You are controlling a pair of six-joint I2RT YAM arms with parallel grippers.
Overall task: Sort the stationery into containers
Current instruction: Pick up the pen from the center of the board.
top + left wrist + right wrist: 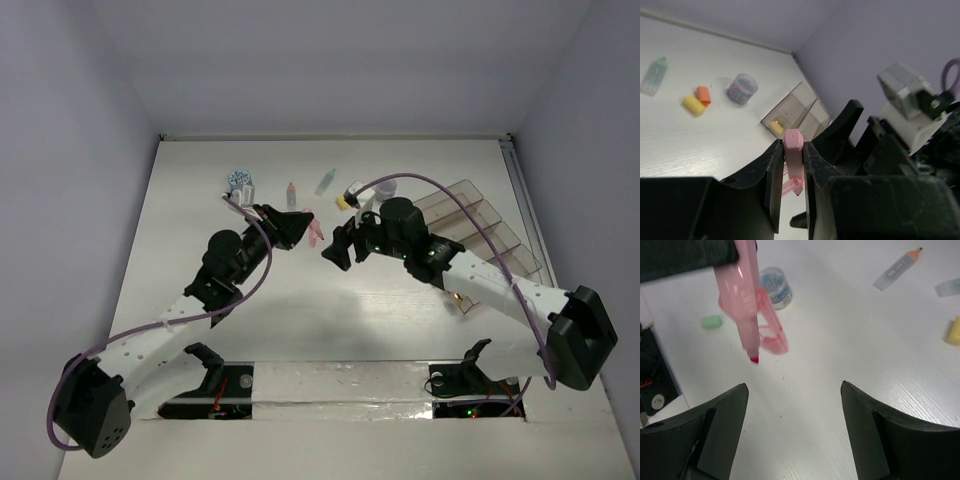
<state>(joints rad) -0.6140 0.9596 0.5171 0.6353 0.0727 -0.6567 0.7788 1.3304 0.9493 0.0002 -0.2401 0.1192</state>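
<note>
Sorting looks barely begun: left gripper (300, 222) clamps a pink pen (747, 295), right gripper (794, 387) stands apart, and pens (291, 193) and erasers (694, 105) lie outside the organiser tray (490, 225).

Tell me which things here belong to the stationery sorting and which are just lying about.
Job: pink highlighter in the shut left gripper; open right gripper; organiser tray; blue-white tub, purple tub, green eraser, yellow eraser, orange eraser, green pen, orange-tipped pen.
Not part of it: purple cables on the arms, white table.
</note>
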